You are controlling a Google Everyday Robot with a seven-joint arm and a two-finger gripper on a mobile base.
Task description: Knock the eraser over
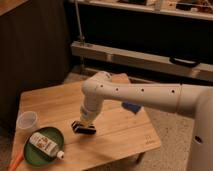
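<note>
The eraser [83, 128], a slim black block with a pale edge, is held flat above the wooden table [125, 135], near its middle front. My gripper [86, 120] hangs from the white arm [135, 95], which reaches in from the right. The gripper points down and is closed on the eraser, holding it above the table. The gripper's end is visible below the wrist.
A green plate [35, 152] at the front left holds a white labelled bottle [45, 145] lying on its side. A clear plastic cup [27, 120] stands behind the plate. A small blue object [131, 107] lies right of the arm. An orange item [15, 161] sits at the table's left corner.
</note>
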